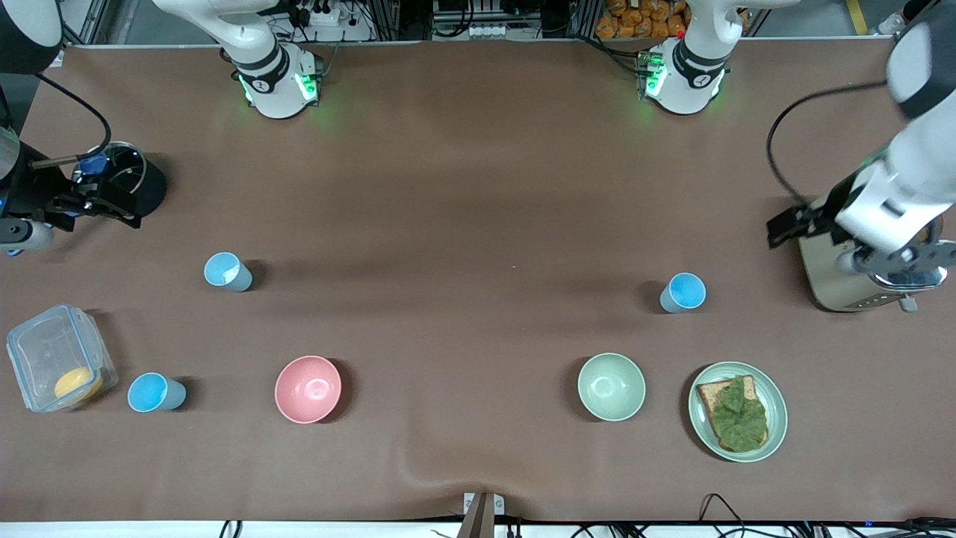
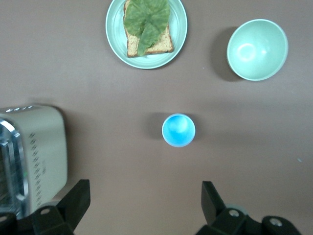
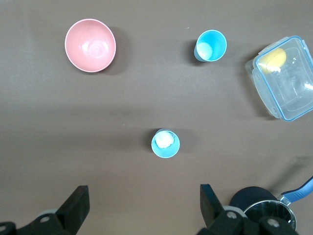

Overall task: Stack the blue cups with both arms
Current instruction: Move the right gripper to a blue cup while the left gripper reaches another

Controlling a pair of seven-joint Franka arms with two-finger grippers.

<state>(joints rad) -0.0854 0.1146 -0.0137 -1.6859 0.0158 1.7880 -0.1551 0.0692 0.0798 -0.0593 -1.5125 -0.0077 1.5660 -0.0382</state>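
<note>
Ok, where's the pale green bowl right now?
In the front view the pale green bowl sits toward the left arm's end, beside the sandwich plate, nearer the camera than a blue cup.

So three cups were spread out on the table (image 1: 463, 187). One cup (image 1: 683, 292) stood toward the left arm's end, near the toaster (image 1: 844, 280), with a bowl (image 1: 611, 386) and a plate (image 1: 738, 411) side by side nearer the front camera. A slice of bread (image 1: 736, 415) lay on that plate with a leaf on top. Toward the right arm's end, a second cup (image 1: 228, 271) stood farther from the camera, and a third cup (image 1: 154, 392) sat nearer, between a lidded container (image 1: 56, 359) and another bowl (image 1: 308, 388). Something round lay inside the container. A pot (image 1: 131, 183) was farther off at that same end, under the right arm.
</note>
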